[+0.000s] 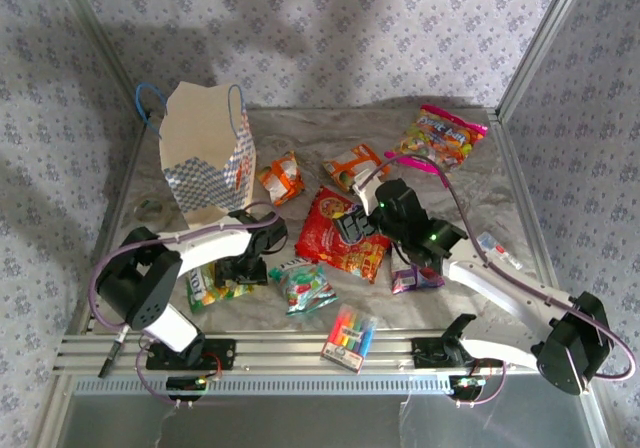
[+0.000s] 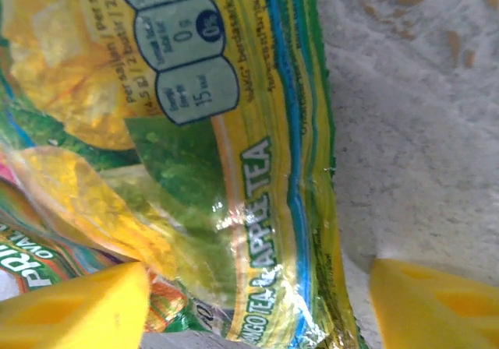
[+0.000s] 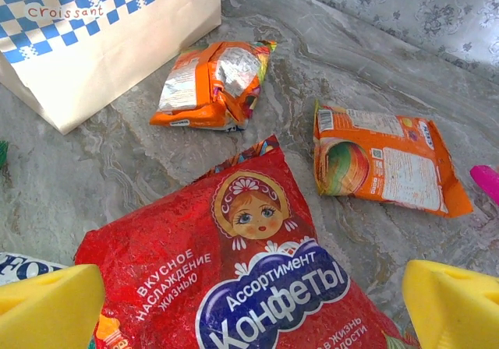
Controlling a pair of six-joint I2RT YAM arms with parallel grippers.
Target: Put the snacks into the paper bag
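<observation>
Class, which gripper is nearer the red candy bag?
Right. The right gripper is over the red candy bag; the left gripper is left of it, over the green-yellow packet.

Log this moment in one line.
left gripper open over green-yellow packet | right gripper open over red bag | paper bag upright

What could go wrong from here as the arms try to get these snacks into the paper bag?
1. The left jaws straddle only the edge of the shiny green-yellow packet; it might slip out.
2. The right jaws stand open over the wide, flat red bag; they may struggle to pinch it.
3. The paper bag stands upright and looks light; a clumsy drop could tip it.
</observation>
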